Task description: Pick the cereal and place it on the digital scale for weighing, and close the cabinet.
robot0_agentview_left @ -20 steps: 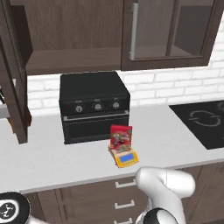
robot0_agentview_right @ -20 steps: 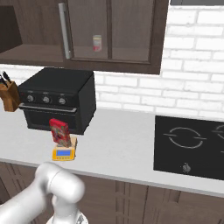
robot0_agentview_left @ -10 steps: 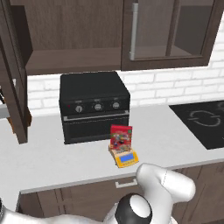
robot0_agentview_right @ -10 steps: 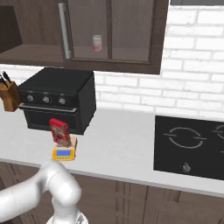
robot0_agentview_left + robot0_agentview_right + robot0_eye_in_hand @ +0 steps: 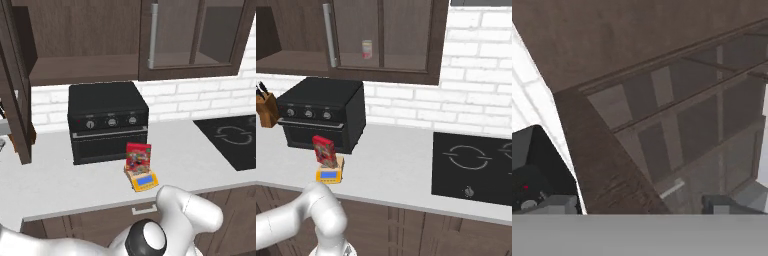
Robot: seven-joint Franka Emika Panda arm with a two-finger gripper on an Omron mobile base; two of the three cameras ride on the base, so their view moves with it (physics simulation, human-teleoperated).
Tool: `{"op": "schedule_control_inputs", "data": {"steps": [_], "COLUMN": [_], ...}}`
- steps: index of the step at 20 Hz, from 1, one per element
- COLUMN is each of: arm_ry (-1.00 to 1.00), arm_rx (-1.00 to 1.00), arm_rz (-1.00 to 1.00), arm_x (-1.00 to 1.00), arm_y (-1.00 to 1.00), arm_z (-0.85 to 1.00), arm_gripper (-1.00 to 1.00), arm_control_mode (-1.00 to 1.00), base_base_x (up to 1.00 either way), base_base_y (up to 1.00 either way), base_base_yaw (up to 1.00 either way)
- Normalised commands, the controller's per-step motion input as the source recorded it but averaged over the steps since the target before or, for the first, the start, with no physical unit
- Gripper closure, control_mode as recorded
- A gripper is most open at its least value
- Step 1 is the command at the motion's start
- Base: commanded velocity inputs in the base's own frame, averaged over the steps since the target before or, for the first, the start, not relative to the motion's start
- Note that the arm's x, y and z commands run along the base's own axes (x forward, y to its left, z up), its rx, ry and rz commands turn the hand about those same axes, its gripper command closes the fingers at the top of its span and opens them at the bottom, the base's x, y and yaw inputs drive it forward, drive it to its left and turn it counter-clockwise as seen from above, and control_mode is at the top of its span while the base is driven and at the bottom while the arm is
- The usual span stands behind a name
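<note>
Nearest the base: gripper [image 5: 637, 205], its dark fingertips standing wide apart with nothing between them, facing a glass-panelled cabinet door.
Counter front: the digital scale [image 5: 142, 180] carries the cereal [image 5: 138, 157] upright on its plate; the box's print is too small to read.
Behind: black oven [image 5: 107, 120].
Above: cabinet [image 5: 150, 40], left door swung open.
Right base view: red-labelled can [image 5: 367, 49] behind glass; knife block [image 5: 266, 106].

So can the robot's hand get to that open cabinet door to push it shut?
Probably yes. The gripper is open, holds nothing and already faces the cabinet door close up, with nothing between them. The cereal sits on the digital scale, out of the way.
</note>
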Motion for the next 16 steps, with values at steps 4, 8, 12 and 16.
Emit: {"op": "schedule_control_inputs", "data": {"steps": [4,8,12,16], "arm_ry": [-0.13,-0.18,-0.08,0.0], "arm_rx": [0.06,0.08,0.12,0.18], "arm_rz": [-0.08,-0.07,-0.06,-0.03], "arm_x": [-0.23,-0.39,-0.09,0.0], "arm_y": [-0.99,-0.99,-1.0,-1.0], "arm_z": [0.5,0.59,0.42,0.21], "arm_gripper": [-1.0,-1.0,-1.0,-1.0], "arm_control_mode": [-1.0,-1.0,-1.0,-1.0], "base_base_x": [0.0,0.0,0.0,0.0], "base_base_y": [0.0,0.0,0.0,0.0], "base_base_yaw": [0.0,0.0,0.0,0.0]}}
